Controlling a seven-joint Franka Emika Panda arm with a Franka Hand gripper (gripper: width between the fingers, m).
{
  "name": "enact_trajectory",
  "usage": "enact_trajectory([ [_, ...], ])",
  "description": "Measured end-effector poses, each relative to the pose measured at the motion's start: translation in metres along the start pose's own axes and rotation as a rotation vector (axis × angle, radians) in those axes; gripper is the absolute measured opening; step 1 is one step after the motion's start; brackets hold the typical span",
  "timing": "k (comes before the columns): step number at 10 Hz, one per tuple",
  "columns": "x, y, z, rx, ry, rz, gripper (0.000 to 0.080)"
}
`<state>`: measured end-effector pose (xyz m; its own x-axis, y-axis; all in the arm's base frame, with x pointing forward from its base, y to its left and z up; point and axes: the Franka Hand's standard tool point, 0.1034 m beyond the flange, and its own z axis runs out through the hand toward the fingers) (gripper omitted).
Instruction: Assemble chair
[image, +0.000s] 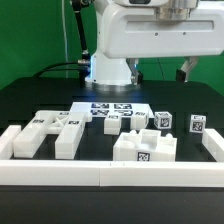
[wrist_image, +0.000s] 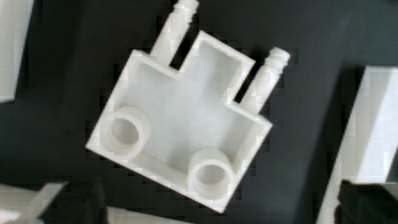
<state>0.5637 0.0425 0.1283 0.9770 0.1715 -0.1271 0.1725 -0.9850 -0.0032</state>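
Note:
The chair lies in loose white tagged parts on the black table. In the wrist view a flat chair part (wrist_image: 178, 125) with two pegs and two round holes lies tilted below my gripper (wrist_image: 205, 214). The jaws stand wide apart and hold nothing. In the exterior view the gripper (image: 159, 70) hangs open above the loose parts. A large pronged part (image: 45, 133) lies at the exterior view's left. A blocky part (image: 143, 147) stands at the front. Two small tagged blocks (image: 164, 120) (image: 197, 125) sit at the right, with small pieces (image: 113, 124) mid-table.
The marker board (image: 110, 110) lies flat at the middle back. Long white border rails run along the front (image: 110, 176), the left (image: 8, 142) and the right (image: 212, 148). The arm's base (image: 108, 68) stands behind the board.

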Motion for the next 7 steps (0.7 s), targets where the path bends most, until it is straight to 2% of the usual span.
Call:
enact_trajectory([
  [3, 0.000, -0.001, 0.001, 0.002, -0.001, 0.155, 0.0649],
  [5, 0.005, -0.004, 0.018, 0.034, 0.016, 0.256, 0.0649],
  [7, 0.011, -0.005, 0.039, 0.039, 0.032, 0.256, 0.0649],
])
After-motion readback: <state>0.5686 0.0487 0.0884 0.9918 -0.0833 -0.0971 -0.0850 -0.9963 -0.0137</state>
